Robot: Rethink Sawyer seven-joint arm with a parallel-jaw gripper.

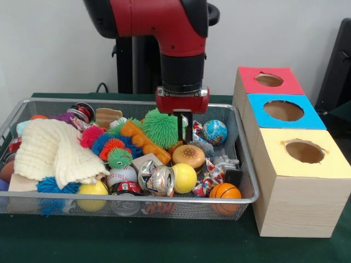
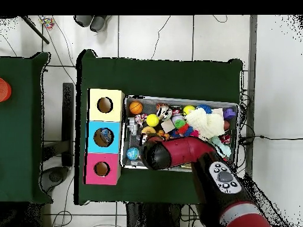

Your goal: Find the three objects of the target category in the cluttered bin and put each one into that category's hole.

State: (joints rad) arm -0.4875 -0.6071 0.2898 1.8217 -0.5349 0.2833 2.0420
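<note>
The wire mesh bin (image 1: 131,102) is full of toys; it also shows in the overhead view (image 2: 180,99). My gripper (image 1: 183,131) hangs low over the bin's back right, in front of a green spiky ball (image 1: 159,126). A see-through crinkled bottle (image 1: 203,145) lies just right of the gripper, below the blue globe ball (image 1: 214,131). A shiny cylinder (image 1: 159,179) lies on its side near the front; I cannot tell whether it is a bottle or a can. The red-topped hole (image 1: 269,80) is in the farthest box, also seen from overhead (image 2: 102,169). From overhead, the arm (image 2: 177,152) hides the gripper.
The blue-topped hole (image 1: 283,110) and the yellow-topped hole (image 1: 304,151) lie right of the bin. A cream knitted cloth (image 1: 52,150) covers the bin's left part. A yellow ball (image 1: 184,177), a small basketball (image 1: 225,191) and a brown round toy (image 1: 188,155) lie near the front right.
</note>
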